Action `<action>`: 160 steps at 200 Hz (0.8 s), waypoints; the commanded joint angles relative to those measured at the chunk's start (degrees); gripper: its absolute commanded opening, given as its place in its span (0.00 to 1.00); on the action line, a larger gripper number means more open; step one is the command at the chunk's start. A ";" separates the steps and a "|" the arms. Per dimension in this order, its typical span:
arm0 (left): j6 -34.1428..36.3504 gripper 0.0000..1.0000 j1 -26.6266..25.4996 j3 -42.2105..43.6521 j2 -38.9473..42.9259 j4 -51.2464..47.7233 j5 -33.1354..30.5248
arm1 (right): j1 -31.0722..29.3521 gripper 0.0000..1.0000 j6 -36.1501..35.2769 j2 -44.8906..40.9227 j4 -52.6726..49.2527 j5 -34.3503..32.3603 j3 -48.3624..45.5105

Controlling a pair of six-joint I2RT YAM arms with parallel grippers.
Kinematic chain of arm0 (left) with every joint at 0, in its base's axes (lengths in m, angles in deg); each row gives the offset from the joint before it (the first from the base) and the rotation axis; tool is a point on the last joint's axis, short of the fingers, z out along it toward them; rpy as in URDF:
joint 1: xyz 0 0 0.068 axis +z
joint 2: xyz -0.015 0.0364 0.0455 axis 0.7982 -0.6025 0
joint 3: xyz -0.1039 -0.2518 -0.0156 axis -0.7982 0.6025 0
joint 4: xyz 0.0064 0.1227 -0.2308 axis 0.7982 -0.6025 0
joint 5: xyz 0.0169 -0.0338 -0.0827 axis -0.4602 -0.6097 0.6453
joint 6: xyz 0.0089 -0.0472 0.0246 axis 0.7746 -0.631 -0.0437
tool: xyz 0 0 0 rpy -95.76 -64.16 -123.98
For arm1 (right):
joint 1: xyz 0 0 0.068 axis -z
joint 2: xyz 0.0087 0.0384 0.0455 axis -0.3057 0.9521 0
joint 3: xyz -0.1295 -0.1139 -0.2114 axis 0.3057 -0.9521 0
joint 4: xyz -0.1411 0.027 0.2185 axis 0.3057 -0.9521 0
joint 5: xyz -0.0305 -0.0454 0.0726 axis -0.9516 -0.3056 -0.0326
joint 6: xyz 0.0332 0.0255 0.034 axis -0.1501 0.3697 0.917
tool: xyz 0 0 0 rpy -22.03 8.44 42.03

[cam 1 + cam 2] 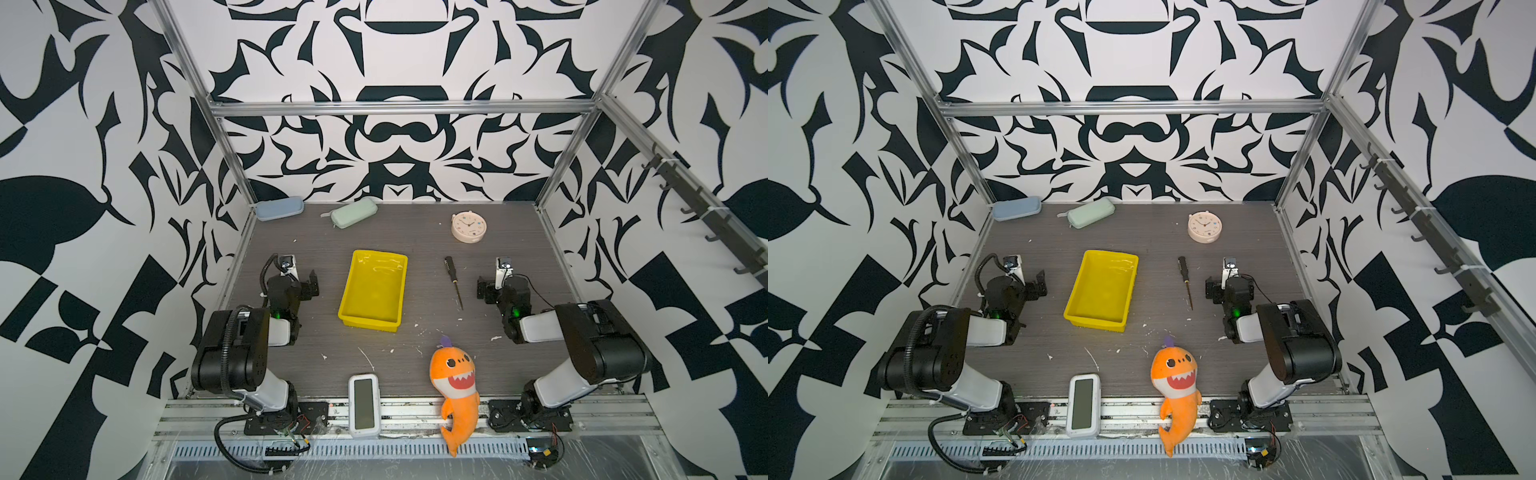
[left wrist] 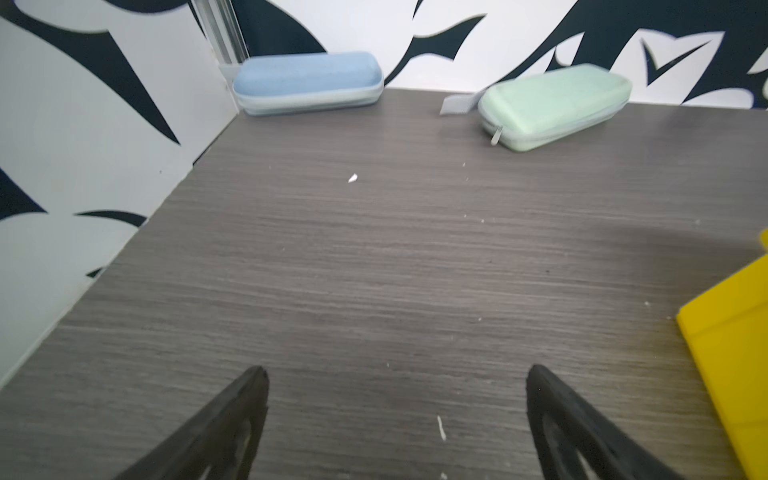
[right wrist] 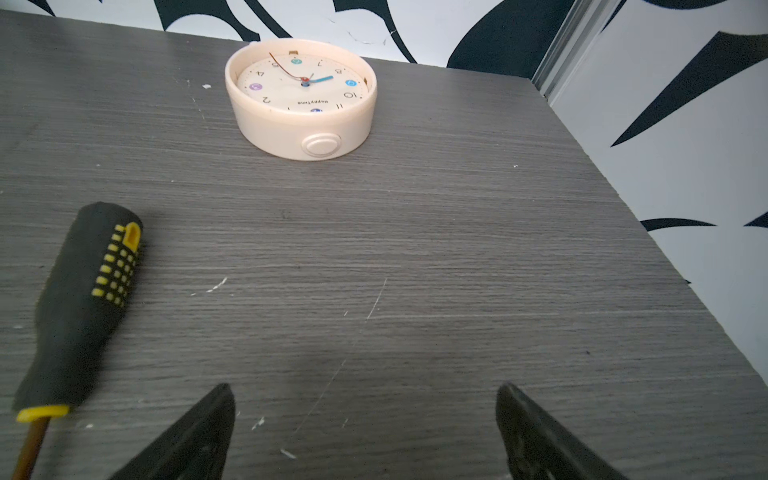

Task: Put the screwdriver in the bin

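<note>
In both top views we see the screwdriver (image 1: 454, 282) (image 1: 1185, 282) lying flat on the table (image 1: 415, 345) right of the bin (image 1: 370, 325) (image 1: 1094, 325), near it but apart.

Only the right wrist view shows the yellow studs on the handle. Only the left wrist view shows the bin's outer wall close up.

The left gripper (image 2: 395, 374), left of the bin, has its 2 fingers (image 2: 232, 424) spread wide over bare table, holding nothing. The right gripper (image 3: 363, 390), right of the bin beyond the screwdriver, is spread equally wide and empty.
</note>
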 commanded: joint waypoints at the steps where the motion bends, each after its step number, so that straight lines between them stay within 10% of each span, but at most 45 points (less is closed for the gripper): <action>1: -0.21 0.99 0.04 1.92 5.53 1.55 2.23 | -0.94 1.00 0.16 -5.07 6.06 -0.82 -2.85; 33: 2.22 0.99 -4.83 -9.40 21.43 -33.38 -10.41 | -2.05 1.00 3.79 -17.82 -15.22 -10.16 1.37; 58: 5.97 0.99 -9.28 -5.72 26.78 -29.20 -18.95 | -2.35 1.00 2.54 -17.84 -17.84 -13.60 2.33; 106: 3.03 0.99 -14.22 -16.98 35.13 -58.37 -10.50 | -2.81 1.00 1.59 -27.35 -18.94 -16.21 -0.64; 160: -11.88 0.99 -19.96 -14.82 50.35 -72.91 -5.28 | -3.30 1.00 11.37 -43.61 -58.76 -10.78 14.15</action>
